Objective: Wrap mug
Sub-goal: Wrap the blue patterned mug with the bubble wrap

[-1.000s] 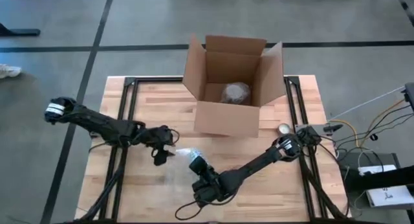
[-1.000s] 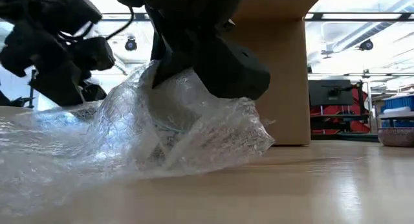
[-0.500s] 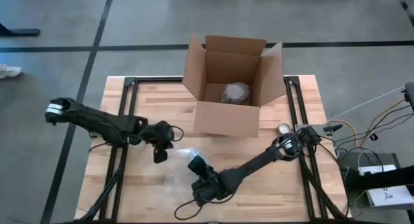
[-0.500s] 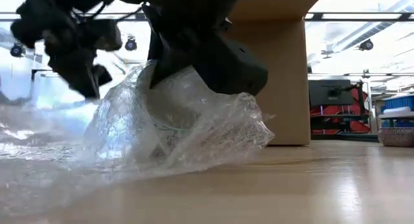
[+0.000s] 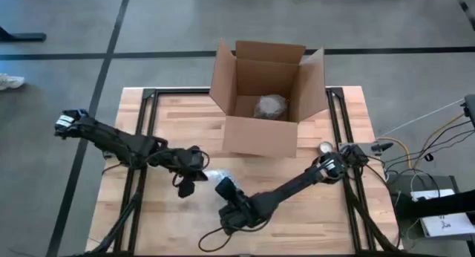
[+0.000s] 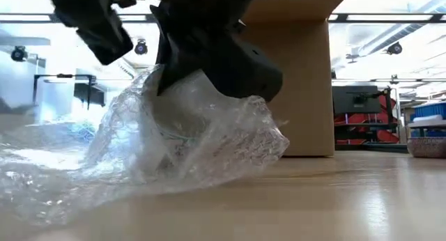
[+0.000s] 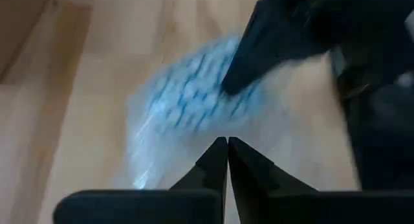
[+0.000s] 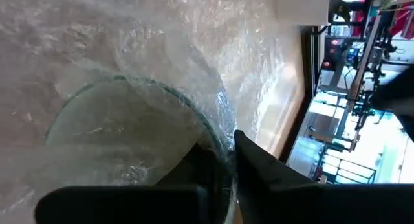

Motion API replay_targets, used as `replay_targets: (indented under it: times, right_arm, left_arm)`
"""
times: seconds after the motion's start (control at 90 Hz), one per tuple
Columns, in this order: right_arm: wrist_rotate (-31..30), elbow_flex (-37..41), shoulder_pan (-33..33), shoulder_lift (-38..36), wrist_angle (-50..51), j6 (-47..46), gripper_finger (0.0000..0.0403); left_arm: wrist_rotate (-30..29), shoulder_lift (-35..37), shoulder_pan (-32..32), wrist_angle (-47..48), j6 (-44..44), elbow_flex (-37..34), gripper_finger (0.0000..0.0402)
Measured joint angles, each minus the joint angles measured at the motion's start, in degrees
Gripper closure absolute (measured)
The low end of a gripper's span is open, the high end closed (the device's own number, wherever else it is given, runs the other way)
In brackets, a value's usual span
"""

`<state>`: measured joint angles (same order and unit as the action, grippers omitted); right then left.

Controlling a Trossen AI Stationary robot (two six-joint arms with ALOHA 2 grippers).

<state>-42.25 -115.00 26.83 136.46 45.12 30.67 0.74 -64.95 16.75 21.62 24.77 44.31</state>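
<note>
The left gripper (image 5: 187, 189), fingers pressed together on nothing, is now higher over the bubble wrap (image 6: 104, 164) than a moment ago; the right gripper (image 5: 220, 186) is still pinching the wrapped mug (image 8: 123, 136) by its rim. The mug is lying on its side, mouth toward the right wrist; everything is sitting on the wooden table (image 5: 312, 212), the cardboard box (image 5: 263, 101) behind.

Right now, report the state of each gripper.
Left gripper: shut, holding nothing, above the bubble wrap.
Right gripper: shut on the mug rim and wrap.
</note>
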Motion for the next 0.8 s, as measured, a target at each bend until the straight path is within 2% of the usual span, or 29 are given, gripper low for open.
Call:
replay_targets:
  times: [0.111,0.233,0.333,0.4,0.489,0.589,0.8]
  right_arm:
    - [0.0,0.0,0.0,0.0,-0.1,-0.6,0.0384]
    - [0.0,0.0,0.0,0.0,-0.1,-0.7,0.0384]
    - [0.0,0.0,0.0,0.0,-0.2,-1.1,0.0384]
    - [0.0,0.0,0.0,0.0,-0.2,-1.3,0.0384]
    - [0.0,0.0,0.0,0.0,-0.4,-1.3,0.0384]
    - [0.0,0.0,0.0,0.0,-0.5,-1.4,0.0384]
    - [0.0,0.0,0.0,0.0,-0.5,-1.6,0.0384]
  left_arm:
    - [-3.0,-0.1,0.0,4.6,0.7,1.2,0.0401]
    - [-11.5,1.4,0.0,19.1,2.1,3.8,0.0401]
    - [-16.1,1.6,-0.2,28.5,4.8,3.3,0.0387]
    - [-16.7,1.7,-0.5,29.0,5.1,1.6,0.0368]
    - [-16.6,1.7,-1.3,24.6,4.2,-1.6,0.033]
    - [-14.5,1.6,-3.7,18.4,0.7,-5.8,0.0281]
    - [1.4,1.6,-12.3,3.8,-9.2,-14.5,0.0206]
